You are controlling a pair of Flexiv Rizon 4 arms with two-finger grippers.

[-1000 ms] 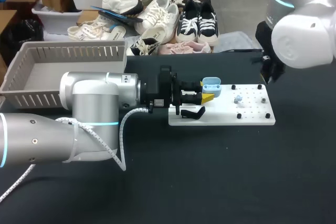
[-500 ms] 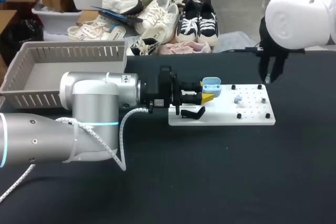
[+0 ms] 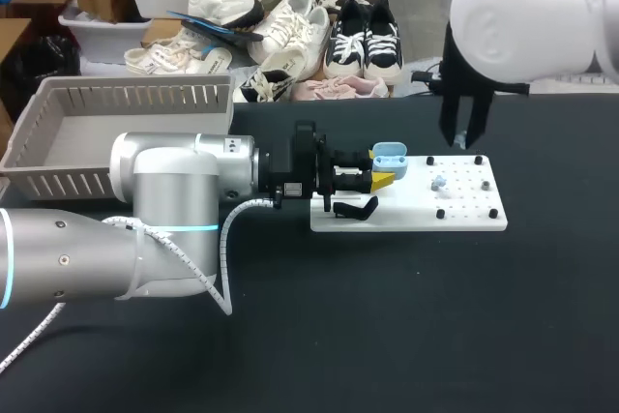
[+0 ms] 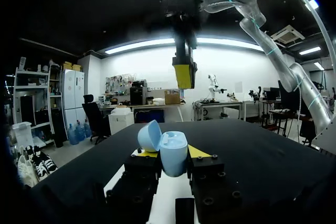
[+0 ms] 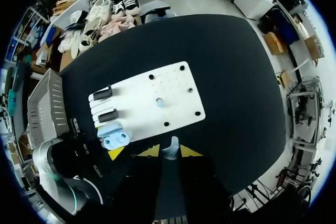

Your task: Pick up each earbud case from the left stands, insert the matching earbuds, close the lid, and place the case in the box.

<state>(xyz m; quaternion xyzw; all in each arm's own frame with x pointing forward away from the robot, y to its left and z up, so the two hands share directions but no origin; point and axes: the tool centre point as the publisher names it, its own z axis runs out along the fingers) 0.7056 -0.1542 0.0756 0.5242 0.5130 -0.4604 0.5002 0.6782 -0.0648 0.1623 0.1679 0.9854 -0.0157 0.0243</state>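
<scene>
case [image 4: 173, 153]: one, light blue, lid [image 4: 149, 135] swung open; held above the left end of the board.
left gripper [image 4: 169, 153]: one; fingers closed on the case from both sides.
earbuds [image 3: 438, 182]: two counted; one lies on the board right of its middle, the other earbud [image 5: 171, 148] is carried off the board.
right gripper [image 5: 171, 151]: one; fingers set narrow and pinched on the small pale earbud, high over the board's far right part.
stands [image 5: 103, 93]: two, black, side by side at the board's left end.
board [image 3: 406, 202]: one, white, flat on the table.
pegs [image 3: 440, 213]: five counted, dark, on the right half of the board.
box [image 3: 58, 108]: one, grey, slatted walls, at the far left.
table [image 3: 387, 316]: one, black top.
</scene>
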